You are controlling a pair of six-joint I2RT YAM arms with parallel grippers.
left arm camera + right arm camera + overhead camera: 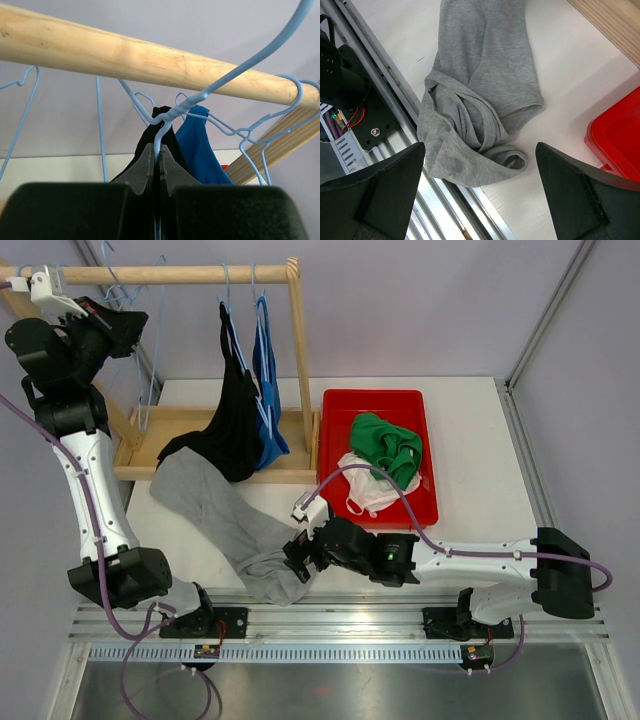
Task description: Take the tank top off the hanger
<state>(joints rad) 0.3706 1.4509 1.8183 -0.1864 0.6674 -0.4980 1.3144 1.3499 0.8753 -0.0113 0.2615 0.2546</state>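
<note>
Right fingers [375, 190] are hovering wide open, empty, over gray tank top [480, 90] lying bunched on tabletop [570, 85], soft, light, likely easiest pinching a fold, left fingers [145, 167] clamping blue hanger [182, 106].

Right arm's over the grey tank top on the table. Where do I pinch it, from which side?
Probably the bunched, twisted folds of the grey fabric tank top: they stand raised while the rest lies flat. Bring the open right gripper straight down onto them.
</note>
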